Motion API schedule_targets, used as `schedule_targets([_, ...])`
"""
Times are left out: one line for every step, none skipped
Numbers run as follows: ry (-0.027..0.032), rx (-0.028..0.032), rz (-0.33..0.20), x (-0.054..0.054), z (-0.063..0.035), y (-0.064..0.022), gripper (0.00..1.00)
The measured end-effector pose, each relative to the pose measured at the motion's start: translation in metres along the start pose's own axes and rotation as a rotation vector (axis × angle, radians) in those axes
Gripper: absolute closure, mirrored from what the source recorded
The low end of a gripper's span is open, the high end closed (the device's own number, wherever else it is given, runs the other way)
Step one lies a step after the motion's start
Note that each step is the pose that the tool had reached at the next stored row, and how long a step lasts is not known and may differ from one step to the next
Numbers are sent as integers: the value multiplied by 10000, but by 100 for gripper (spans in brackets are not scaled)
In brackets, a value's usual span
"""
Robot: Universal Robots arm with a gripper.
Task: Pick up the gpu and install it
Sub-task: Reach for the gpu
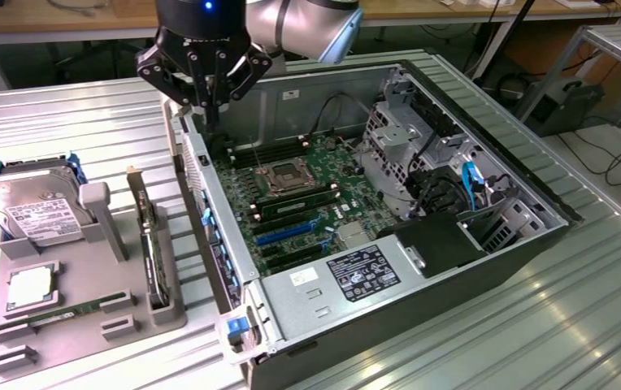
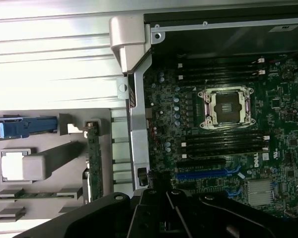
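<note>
The pincer (image 1: 210, 115) is held narrow, fingers brought together w/ nothing gripped between them. It points down over the far rear corner of the open PC case (image 1: 484, 244), on the exterior view's left side of that case. Just below it the case's rear wall is seen, and past that the motherboard (image 1: 305, 203). The CPU socket (image 1: 285, 175) lies near the board's middle w/ RAM slots on either side of it, and the blue expansion slots (image 1: 288, 231) lie nearer the case's front end. A PSU (image 1: 362, 272) w/ a white label is fitted at that front end.

The gpu (image 1: 150, 244) is not held. It is stood on its long edge (dark green board, seen edge-on) in a slot of the grey holder (image 1: 93, 276), which rests on the ribbed metal surface (image 1: 61, 122). The card is just beside the case's outer wall, on the exterior view's left, and well apart from the pincer.

Further out in the same holder, a hard drive (image 1: 28, 207) is propped in its cradle, a square silver chip (image 1: 31, 286) is set in a recess, and a RAM stick (image 1: 67, 315) is stood on its long edge toward the near edge.
</note>
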State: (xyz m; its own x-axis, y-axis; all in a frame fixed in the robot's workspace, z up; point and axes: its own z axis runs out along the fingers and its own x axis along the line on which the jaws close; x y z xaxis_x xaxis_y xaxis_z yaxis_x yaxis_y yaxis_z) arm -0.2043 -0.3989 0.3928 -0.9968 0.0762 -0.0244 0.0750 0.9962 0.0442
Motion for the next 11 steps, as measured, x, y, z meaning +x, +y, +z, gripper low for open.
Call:
schedule_targets([0,4,0,1,0,0,89])
schedule_targets([0,10,1,3,0,0,89])
schedule_targets([-1,12,1,7,1,-1,89])
schedule_targets([-3,12,0,9,2,-1,89])
schedule_targets([-3,12,0,12,3,-1,89])
schedule_targets([-2,13,0,16,3,-1,89])
schedule_targets([-3,14,0,20,2,-2,89])
schedule_targets([-2,14,0,23,2,-2,89])
schedule_targets([-2,14,0,26,2,-2,89])
schedule_targets([-2,13,0,32,3,-2,89])
schedule_targets([-2,14,0,37,3,-3,89])
